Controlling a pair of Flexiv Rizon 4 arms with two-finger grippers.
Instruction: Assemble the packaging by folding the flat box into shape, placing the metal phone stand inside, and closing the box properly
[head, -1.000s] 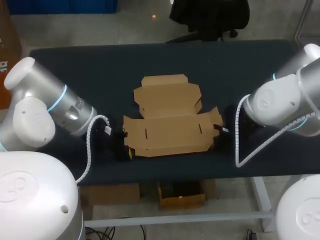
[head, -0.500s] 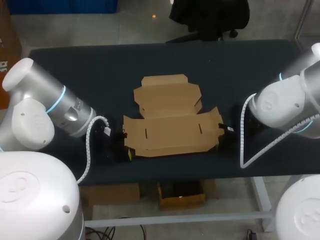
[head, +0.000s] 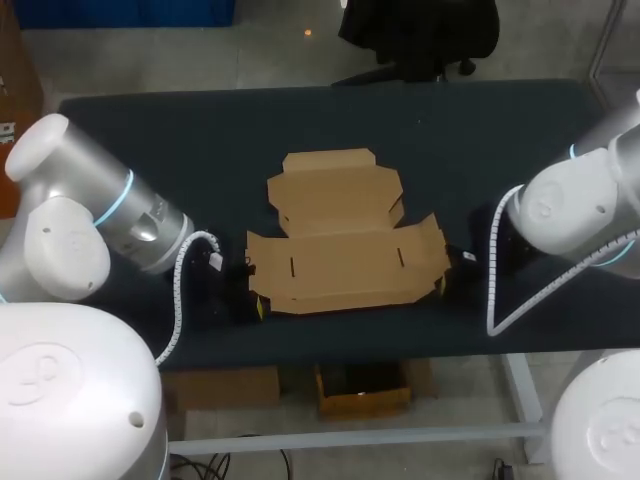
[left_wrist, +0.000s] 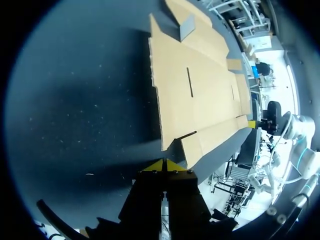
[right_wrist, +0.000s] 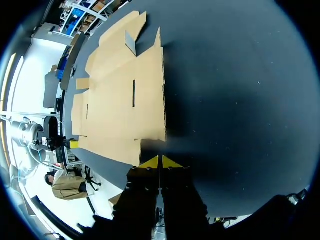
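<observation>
One flat, unfolded brown cardboard box (head: 340, 250) is laid out near the middle of the dark counter (head: 180, 140). Two hands are counted, one at each near corner of it. The left hand (head: 258, 305) is placed just beside the box's left near corner, its yellow tips pressed together with nothing between them. The right hand (head: 441, 286) is placed just beside the right near corner, its tips likewise closed on nothing.
</observation>
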